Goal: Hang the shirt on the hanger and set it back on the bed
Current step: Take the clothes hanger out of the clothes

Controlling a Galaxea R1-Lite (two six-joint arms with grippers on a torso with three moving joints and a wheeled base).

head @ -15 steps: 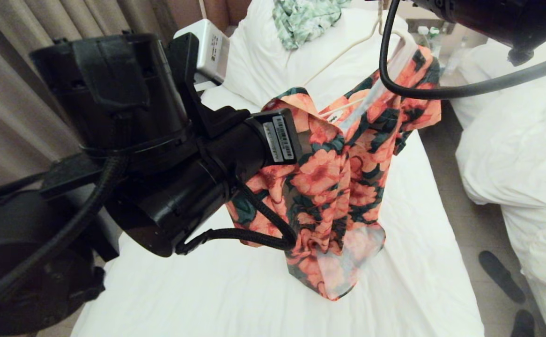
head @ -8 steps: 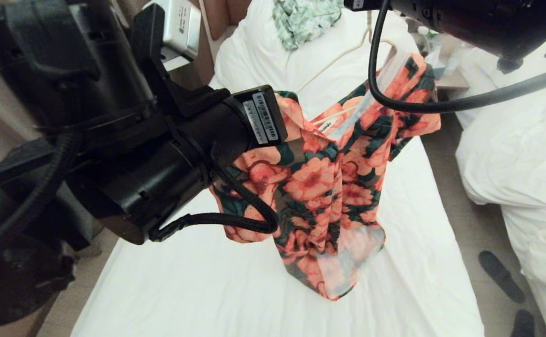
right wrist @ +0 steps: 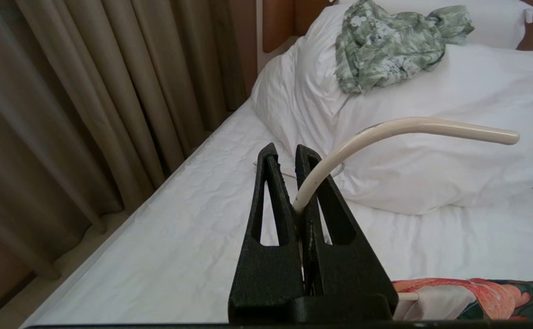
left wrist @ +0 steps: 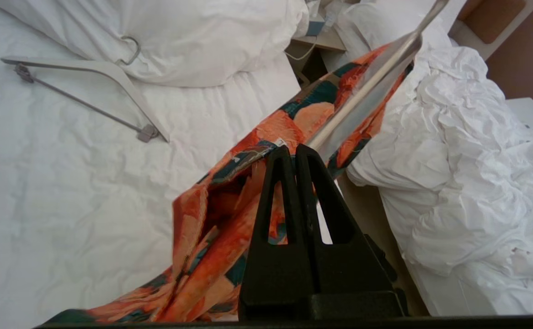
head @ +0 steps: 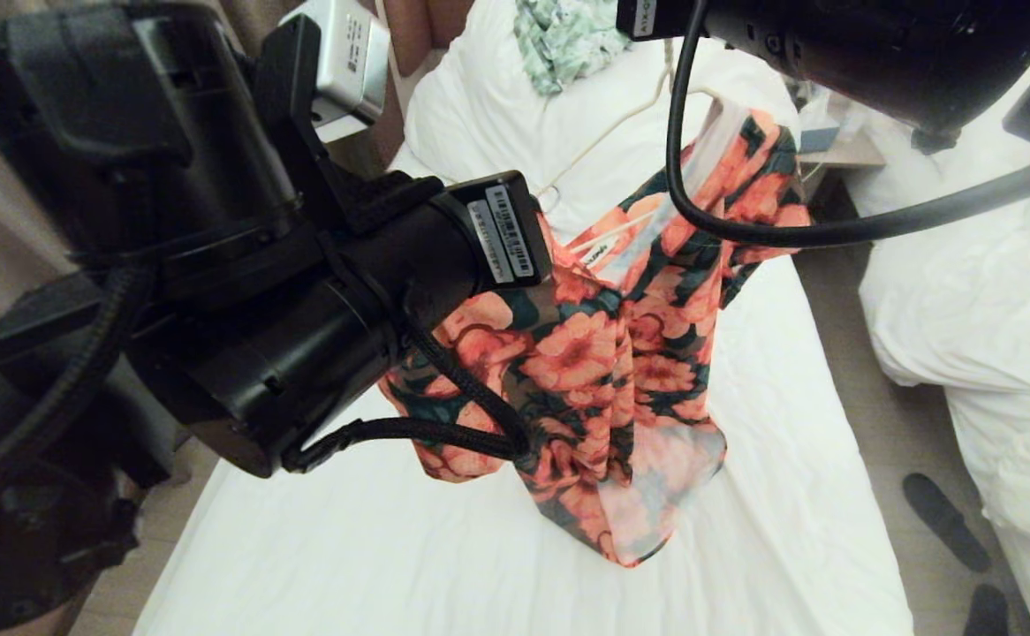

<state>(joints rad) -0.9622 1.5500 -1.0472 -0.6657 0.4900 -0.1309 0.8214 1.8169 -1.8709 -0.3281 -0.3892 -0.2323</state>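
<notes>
Largely hidden: hanger (right wrist: 399, 130) inside one shirt (head: 621, 353); right gripper (right wrist: 294, 201) jaws clamp hook, left gripper (left wrist: 294, 153) jaws pinch shirt, above bed (head: 391, 548).

The shirt (head: 621, 371) hangs between the two pincers, above the bed (head: 771, 495). The left pincer (left wrist: 294, 155) is at its left upper edge, the right pincer (right wrist: 289, 183) above its far right corner, around the hanger (right wrist: 385, 132). Beyond both pincers, a second hanger (left wrist: 88, 87) lies on the bed before the duvet heap (head: 497, 115), and a leafy garment (head: 568, 35) lies on that heap.
</notes>
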